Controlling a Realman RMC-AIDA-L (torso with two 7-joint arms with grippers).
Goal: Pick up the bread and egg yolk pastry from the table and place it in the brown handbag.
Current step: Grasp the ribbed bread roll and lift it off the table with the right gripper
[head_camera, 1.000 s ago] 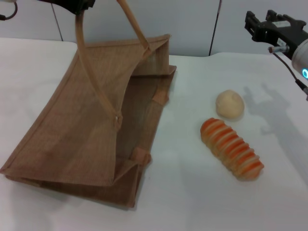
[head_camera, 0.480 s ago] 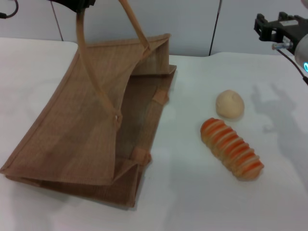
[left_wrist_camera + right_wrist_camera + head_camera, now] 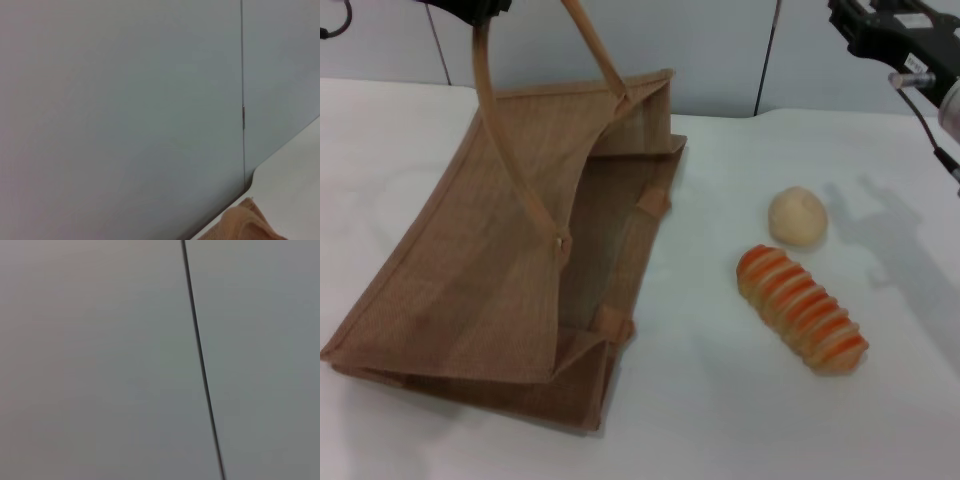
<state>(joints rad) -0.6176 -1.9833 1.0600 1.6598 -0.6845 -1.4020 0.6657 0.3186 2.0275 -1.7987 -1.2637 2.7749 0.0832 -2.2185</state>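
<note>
With the left gripper (image 3: 470, 8) at upper left clenched on the brown handbag (image 3: 470, 280) handle, the right gripper (image 3: 880, 25), grip state unclear, must next descend to the bread (image 3: 802, 308).

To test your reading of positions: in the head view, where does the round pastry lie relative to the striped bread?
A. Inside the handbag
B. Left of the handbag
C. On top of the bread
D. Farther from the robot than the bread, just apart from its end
D: the pastry sits on the table beyond the far end of the bread, a small gap between them, both right of the handbag.
</note>
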